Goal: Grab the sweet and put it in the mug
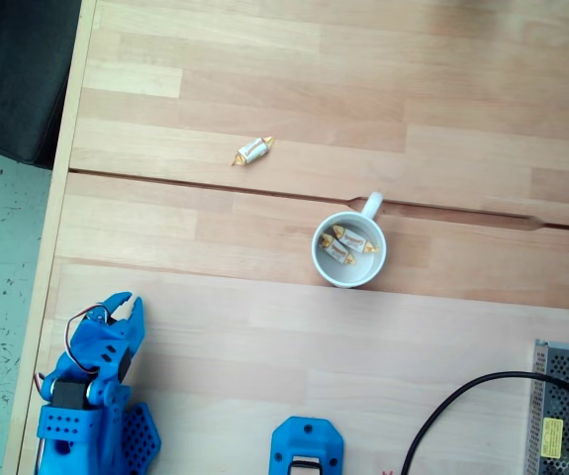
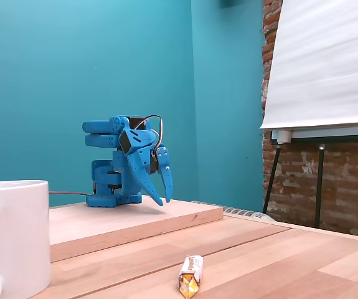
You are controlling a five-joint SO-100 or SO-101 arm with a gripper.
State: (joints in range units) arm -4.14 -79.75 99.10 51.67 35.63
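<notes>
One sweet (image 2: pixel 190 275) lies loose, two more inside the mug (image 1: pixel 347 280); pincer (image 2: pixel 162 194) slightly spread, empty

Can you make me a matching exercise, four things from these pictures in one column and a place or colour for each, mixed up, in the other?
Things:
1. loose sweet
2. mug
3. gripper
4. black cable

Places or colours:
A. blue, folded back near the table's edge
B. white, holding two sweets
C. alone on bare wood, away from the mug
D. curving by the metal box

Pairs: 1-C, 2-B, 3-A, 4-D
</notes>
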